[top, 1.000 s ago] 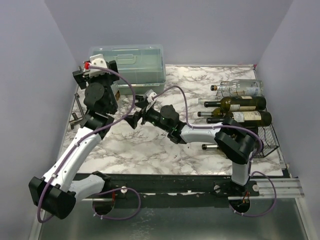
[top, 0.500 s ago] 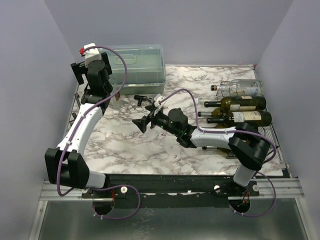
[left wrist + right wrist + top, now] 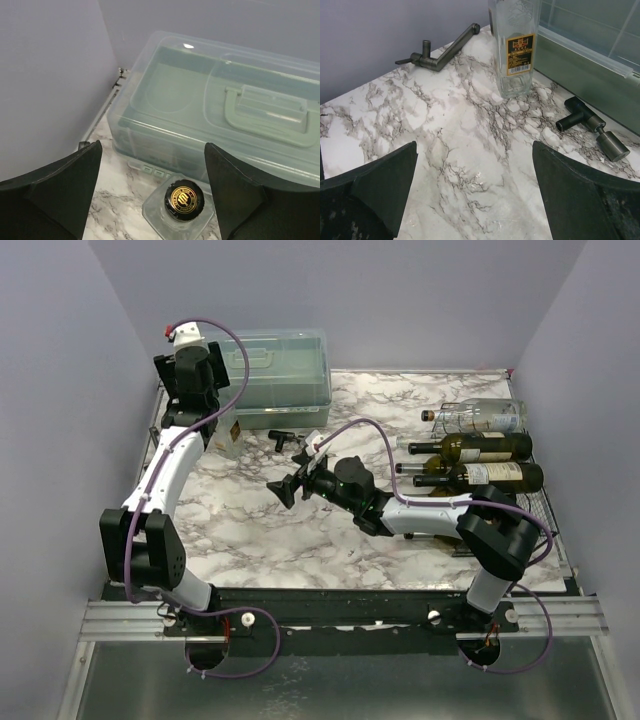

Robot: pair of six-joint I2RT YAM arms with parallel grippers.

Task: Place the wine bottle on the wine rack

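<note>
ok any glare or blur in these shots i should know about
Left wrist: small white glare spot on the plastic box lid, left claw fingers dark and soft-edged. Right wrist: faint sheen on the marble table, bottle label sharp. Top external: even light, soft shadows, no obvious blur.

The table (image 3: 250,530) is white marble veined in grey. The box (image 3: 200,100) is translucent grey-green. The clear glass wine bottle (image 3: 516,45) bears an amber label (image 3: 520,54) and a black cap (image 3: 184,199) with a gold emblem. The wine rack (image 3: 536,530) is black; the cables (image 3: 240,350) are purple.

Lab: plain walls (image 3: 60,360), marble table (image 3: 250,530)
</note>
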